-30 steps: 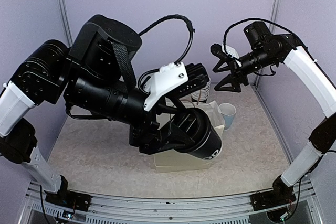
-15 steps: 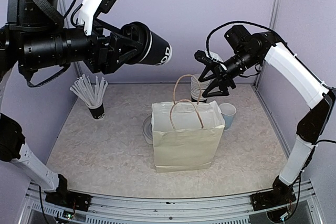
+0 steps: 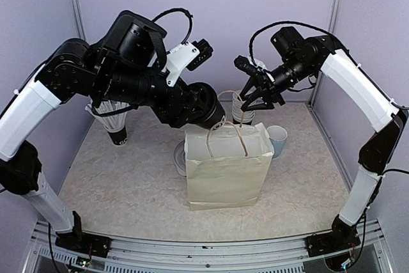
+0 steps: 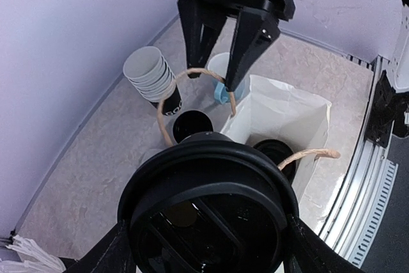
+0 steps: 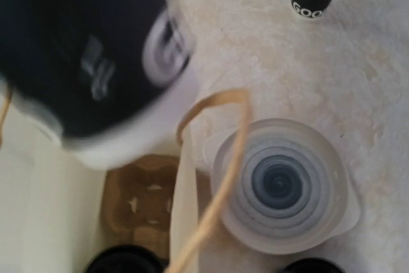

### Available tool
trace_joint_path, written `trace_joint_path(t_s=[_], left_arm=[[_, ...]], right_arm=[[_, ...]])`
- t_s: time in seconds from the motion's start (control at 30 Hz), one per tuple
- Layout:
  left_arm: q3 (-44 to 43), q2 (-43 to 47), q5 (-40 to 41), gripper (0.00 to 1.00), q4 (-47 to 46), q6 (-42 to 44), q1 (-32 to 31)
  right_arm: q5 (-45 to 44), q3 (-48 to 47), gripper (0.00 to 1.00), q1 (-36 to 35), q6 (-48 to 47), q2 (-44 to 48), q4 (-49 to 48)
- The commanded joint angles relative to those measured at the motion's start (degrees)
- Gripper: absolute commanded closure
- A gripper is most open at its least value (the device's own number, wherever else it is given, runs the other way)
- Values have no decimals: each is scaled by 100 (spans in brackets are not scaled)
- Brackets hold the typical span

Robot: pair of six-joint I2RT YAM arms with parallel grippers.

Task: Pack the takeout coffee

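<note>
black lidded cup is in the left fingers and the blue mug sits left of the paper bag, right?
No: the blue mug sits right of the paper bag, per the top external view. The black lidded cup is in the left fingers.

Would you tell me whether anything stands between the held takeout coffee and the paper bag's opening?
The takeout coffee hangs above the paper bag. Only handles intrude: one handle arcs up at the mouth's far side, by the right gripper; the other handle arcs up from the near rim. The mouth between looks open.
</note>
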State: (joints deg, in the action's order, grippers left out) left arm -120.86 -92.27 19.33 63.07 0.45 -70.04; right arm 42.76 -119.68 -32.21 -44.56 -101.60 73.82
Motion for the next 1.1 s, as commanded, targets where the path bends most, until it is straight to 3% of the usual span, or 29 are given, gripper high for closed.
trace_joint_path(t_s=[0.0, 0.13, 0.33, 0.67, 0.83, 1.07], left_arm=[[14, -276, -422, 48, 307, 74, 34], [122, -433, -707, 48, 308, 168, 42], [147, -660, -1211, 48, 258, 275, 155], [314, -693, -1902, 48, 41, 419, 706], [433, -874, -2394, 48, -22, 680, 481], [815, -953, -1960, 48, 135, 772, 19]], right_arm=[[284, -161, 67, -64, 188, -159, 9], [321, -137, 87, -84, 224, -133, 3], [472, -66, 100, -93, 200, -56, 20], [785, 138, 100, -194, -1, 204, 122], [821, 303, 100, -224, 25, 352, 48], [1006, 377, 100, -225, -52, 440, 267]])
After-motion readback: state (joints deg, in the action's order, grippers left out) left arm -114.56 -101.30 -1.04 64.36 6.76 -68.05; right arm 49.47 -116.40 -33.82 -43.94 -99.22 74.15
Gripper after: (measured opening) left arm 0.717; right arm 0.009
